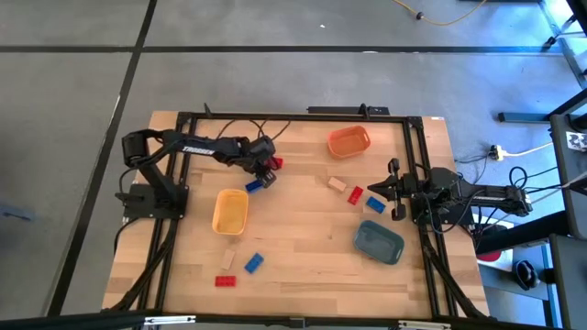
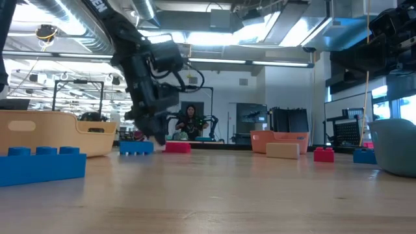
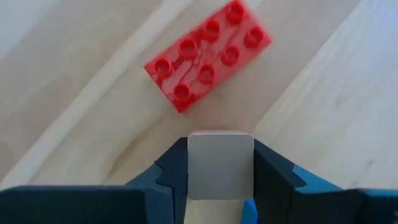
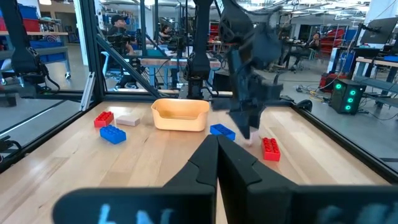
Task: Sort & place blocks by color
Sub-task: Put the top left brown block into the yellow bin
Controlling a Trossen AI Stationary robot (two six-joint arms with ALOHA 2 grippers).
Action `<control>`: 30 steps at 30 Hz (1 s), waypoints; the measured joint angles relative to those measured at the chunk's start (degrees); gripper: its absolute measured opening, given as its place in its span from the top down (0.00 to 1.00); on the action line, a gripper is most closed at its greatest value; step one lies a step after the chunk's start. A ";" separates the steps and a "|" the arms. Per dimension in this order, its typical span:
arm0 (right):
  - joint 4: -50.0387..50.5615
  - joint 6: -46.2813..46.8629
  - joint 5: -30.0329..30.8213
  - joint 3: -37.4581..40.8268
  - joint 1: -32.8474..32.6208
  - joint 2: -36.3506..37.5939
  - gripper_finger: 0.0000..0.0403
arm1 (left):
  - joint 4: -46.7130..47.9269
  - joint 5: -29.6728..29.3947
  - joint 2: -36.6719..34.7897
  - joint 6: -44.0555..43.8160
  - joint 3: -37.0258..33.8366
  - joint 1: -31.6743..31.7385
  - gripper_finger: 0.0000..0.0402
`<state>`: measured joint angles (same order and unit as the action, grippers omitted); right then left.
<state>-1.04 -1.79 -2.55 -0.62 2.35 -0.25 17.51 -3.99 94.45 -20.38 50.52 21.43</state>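
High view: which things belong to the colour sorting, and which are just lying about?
Job: red blocks, blue blocks, beige blocks, one beige block in the left gripper; yellow tray, orange tray, slate-blue tray.
Lying about: yellow cable, white plug, both on the floor.

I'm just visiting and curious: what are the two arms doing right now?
Left gripper closed on a beige block, between red block and blue block. Right gripper shut, idle at the table's right. Nothing in the way.
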 joint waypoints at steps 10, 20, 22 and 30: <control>0.00 0.00 0.00 0.00 -0.01 0.00 0.98 | -1.85 1.05 -21.46 2.73 0.02 1.67 0.70; -0.01 0.00 -0.01 0.00 0.00 0.01 0.98 | -12.06 2.00 -41.41 2.54 -3.42 -5.43 0.70; -0.01 -0.01 -0.01 0.00 -0.01 0.01 0.98 | -17.76 2.02 -44.91 1.21 -7.28 -7.85 0.70; -0.02 -0.02 0.00 0.00 0.00 0.02 0.98 | -37.54 1.05 -55.19 -3.30 -22.39 -16.68 0.70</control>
<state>-1.06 -1.80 -2.55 -0.62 2.35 -0.23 -20.03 -2.95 39.25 -23.68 28.13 4.75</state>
